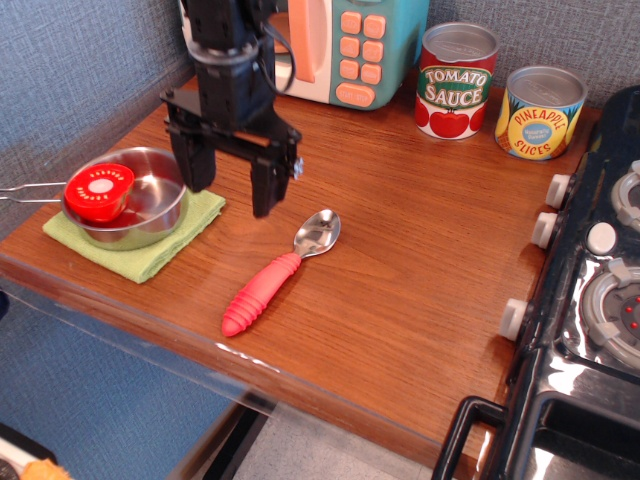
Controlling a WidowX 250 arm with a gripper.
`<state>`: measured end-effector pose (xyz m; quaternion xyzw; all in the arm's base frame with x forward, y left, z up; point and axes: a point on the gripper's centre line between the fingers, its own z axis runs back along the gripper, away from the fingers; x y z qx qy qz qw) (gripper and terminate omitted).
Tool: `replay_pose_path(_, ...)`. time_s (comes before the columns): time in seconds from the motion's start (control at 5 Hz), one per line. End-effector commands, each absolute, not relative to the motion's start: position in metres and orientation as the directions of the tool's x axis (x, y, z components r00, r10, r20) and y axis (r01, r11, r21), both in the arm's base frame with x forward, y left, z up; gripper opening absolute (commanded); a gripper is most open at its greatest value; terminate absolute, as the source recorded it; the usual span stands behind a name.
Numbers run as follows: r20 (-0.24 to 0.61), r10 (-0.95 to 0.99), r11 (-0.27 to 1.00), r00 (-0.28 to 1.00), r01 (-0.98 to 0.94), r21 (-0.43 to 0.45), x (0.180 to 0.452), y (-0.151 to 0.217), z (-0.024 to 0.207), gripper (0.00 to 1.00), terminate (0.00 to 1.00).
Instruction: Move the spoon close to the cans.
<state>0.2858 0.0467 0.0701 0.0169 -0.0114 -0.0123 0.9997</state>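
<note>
In the single view, a wooden table [400,250] with a smooth brown grain is being shown from above and in front. The spoon [281,272] is lying flat near the middle of it, its shiny oval metal bowl pointing up and right and its thick ribbed red-pink plastic handle slanting down and left. The cans [498,93], two round tins with ridged silver tops, are standing upright side by side well apart from the spoon, up and to its right: a taller red one and, right of it, a shorter yellow and blue one.

The gripper [232,184], boxy and matte black, is being held above the table just up and left of the spoon's bowl. Its two blunt fingers [267,187] are spread wide and nothing is held between them.

Left of the spoon, a polished steel pan [150,212] is resting on a folded green cloth [150,255], with a red toy tomato half lying inside. A pastel toy microwave [350,45] is standing behind the spoon.
</note>
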Motion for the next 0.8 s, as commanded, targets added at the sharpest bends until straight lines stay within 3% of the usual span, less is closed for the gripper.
replay_pose_path(0.0,-0.032,-0.064,0.996,0.997,0.062,-0.061,0.284,0.021,0.012,1.0,0.0)
replay_pose_path(0.2,-0.041,-0.103,0.993,0.994,0.1,-0.058,0.282,0.011,-0.001,1.0,0.0)
replay_pose_path(0.4,-0.012,-0.128,0.99,0.992,0.127,-0.059,0.276,0.007,-0.008,0.0,0.0)
replay_pose_path(0.6,0.039,-0.145,0.989,0.989,0.146,-0.015,0.273,0.009,-0.006,0.0,0.0)
